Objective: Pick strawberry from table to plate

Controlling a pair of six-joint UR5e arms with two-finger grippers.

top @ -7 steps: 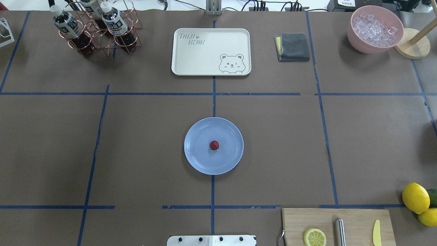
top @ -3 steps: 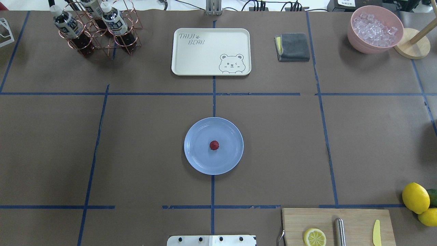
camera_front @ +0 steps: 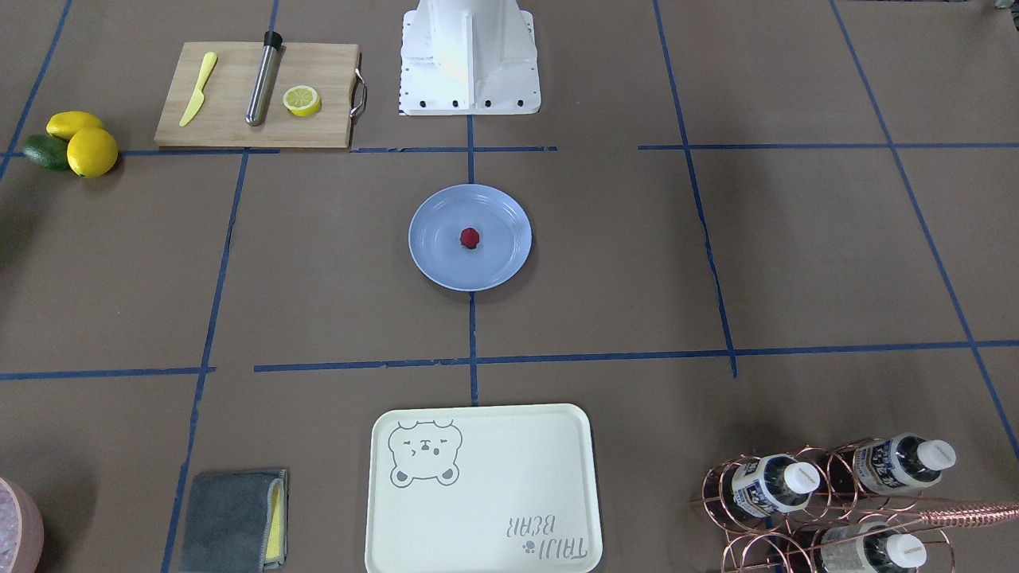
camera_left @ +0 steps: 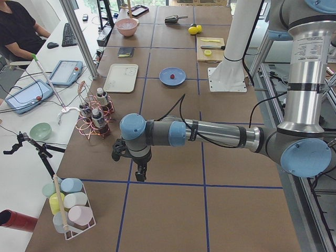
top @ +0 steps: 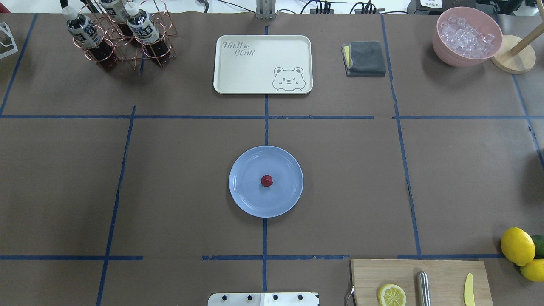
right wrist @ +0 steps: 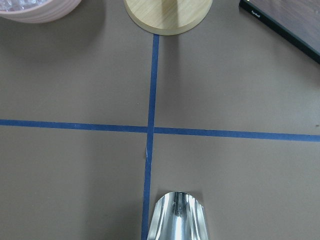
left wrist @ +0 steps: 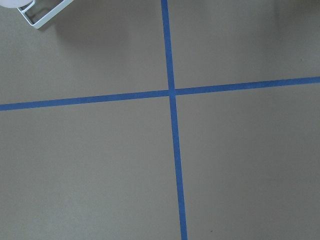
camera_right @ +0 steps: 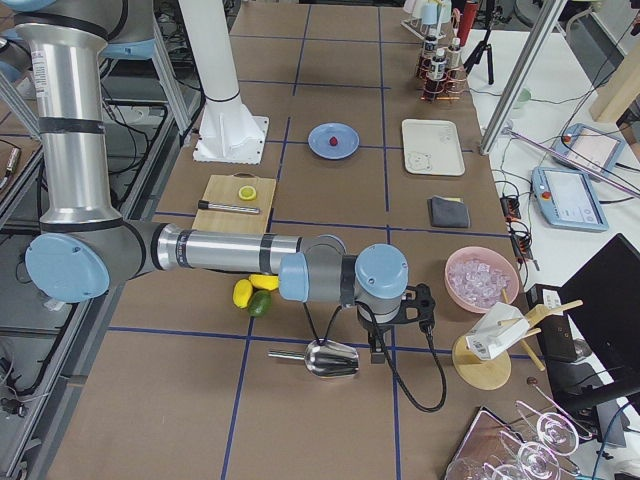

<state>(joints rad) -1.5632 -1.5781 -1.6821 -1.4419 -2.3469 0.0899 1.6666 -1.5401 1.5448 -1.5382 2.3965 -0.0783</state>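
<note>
The small dark red strawberry (top: 266, 180) (camera_front: 470, 237) lies in the middle of the pale blue plate (top: 246, 193) (camera_front: 495, 256), which rests at the centre of the brown table (top: 187, 170). No gripper is near it. The left gripper (camera_left: 140, 176) hangs over the table's far left end, beyond the bottle rack. At the table's right end the right gripper (camera_right: 375, 352) is poised high up near a metal scoop (camera_right: 330, 358). Both show only in the side views, and both are open. The wrist views show mostly table and tape lines.
A cream bear-print tray (top: 262, 63) and a grey cloth (top: 364, 58) lie at the back. A copper bottle rack (top: 119, 36) stands back left, a pink bowl of ice (top: 466, 36) back right. The cutting board (top: 418, 282) and lemons (top: 517, 245) sit front right.
</note>
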